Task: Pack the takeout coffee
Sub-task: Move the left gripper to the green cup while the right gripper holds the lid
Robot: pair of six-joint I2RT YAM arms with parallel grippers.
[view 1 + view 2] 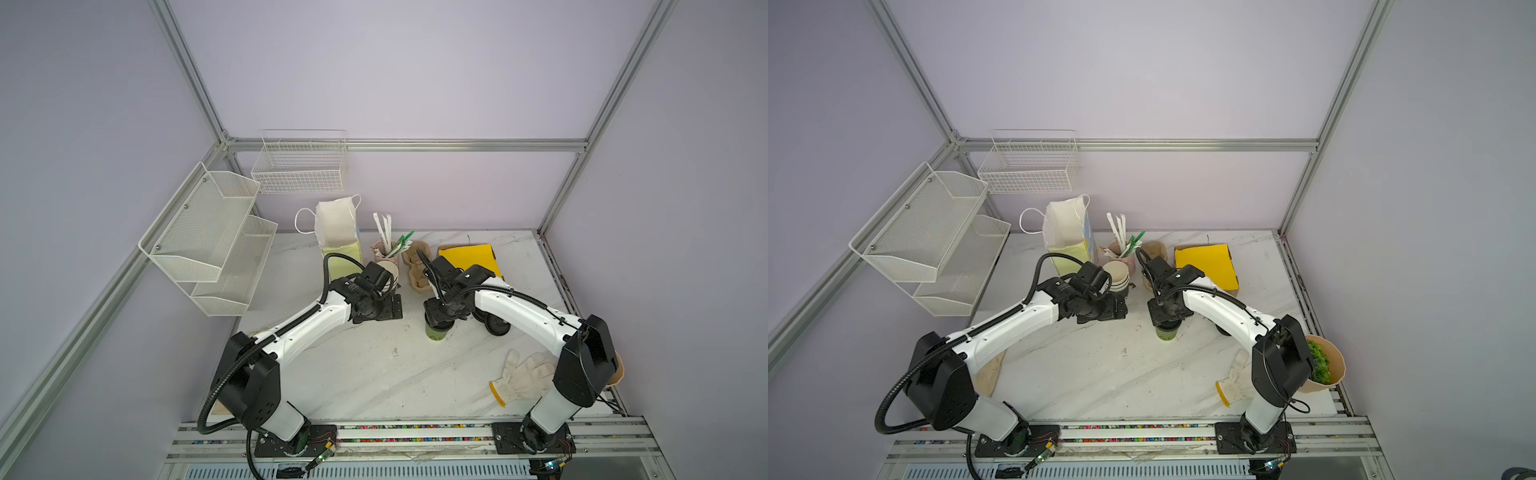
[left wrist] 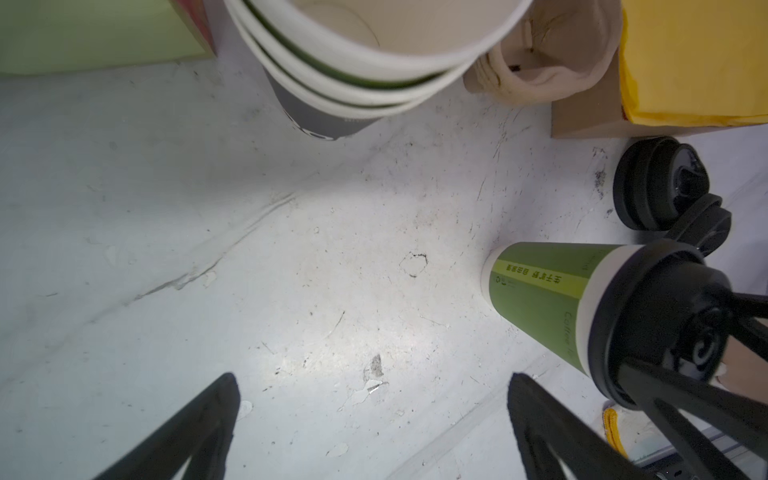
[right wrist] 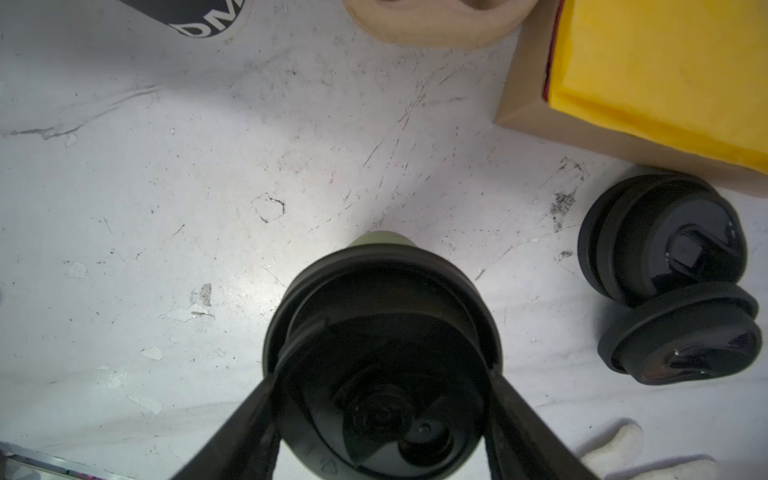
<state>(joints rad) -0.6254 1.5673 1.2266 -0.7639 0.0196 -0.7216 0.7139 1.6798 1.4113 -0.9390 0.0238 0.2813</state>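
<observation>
The takeout coffee point(image 1: 436, 333) point(image 1: 1167, 333) is a dark green paper cup with a pale band under a black lid point(image 3: 382, 316). It stands upright on the marble table near the middle. My right gripper point(image 1: 437, 316) point(image 3: 384, 368) comes down on it from above, and both fingers press the sides of the lid. In the left wrist view the cup point(image 2: 540, 299) shows with those fingers on its lid. My left gripper point(image 1: 391, 306) point(image 2: 374, 382) hovers to the cup's left, open and holding nothing, with bare table between its fingers.
Nested cups point(image 1: 389, 275) point(image 2: 374, 54) stand just behind the left gripper. Behind them are a white paper bag point(image 1: 337, 232), a pinkish cup of straws point(image 1: 384, 254) and a pulp carrier point(image 1: 412, 261). A yellow box point(image 1: 469, 257), two spare black lids point(image 3: 665, 249), a glove point(image 1: 523, 374) and a plant pot point(image 1: 1323, 365) lie right.
</observation>
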